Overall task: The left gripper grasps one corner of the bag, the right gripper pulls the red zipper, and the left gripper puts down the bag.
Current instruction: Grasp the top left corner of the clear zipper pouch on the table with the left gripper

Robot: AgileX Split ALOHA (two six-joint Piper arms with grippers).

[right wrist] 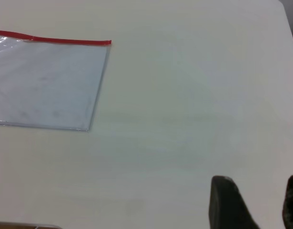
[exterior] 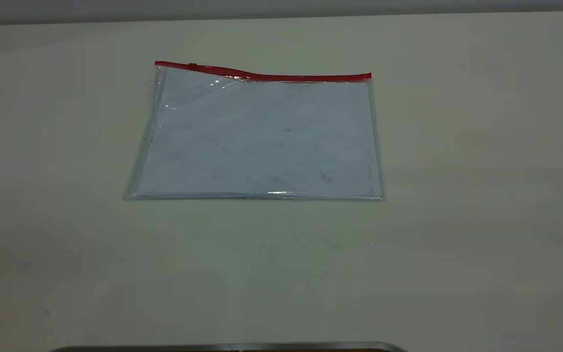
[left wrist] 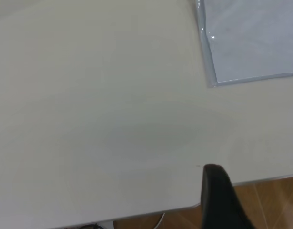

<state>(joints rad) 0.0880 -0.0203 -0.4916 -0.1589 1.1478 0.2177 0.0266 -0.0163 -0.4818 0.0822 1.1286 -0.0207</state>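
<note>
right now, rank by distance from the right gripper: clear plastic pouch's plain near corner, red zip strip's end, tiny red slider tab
From the right gripper, right wrist view:
1. Plain clear corner, near side.
2. Red zip strip's end, far side.
3. Slider tab, strip's other end; exterior view only.

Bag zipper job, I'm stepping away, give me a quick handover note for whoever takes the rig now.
Left gripper: off the bag, at the table edge, holding nothing.
Right gripper: open, empty, away from the bag.
Bag: flat on the table, red zipper along its far edge, slider tab near the left end.
Done: nothing.
Left: grasp the corner, pull the zipper, set the bag down.
</note>
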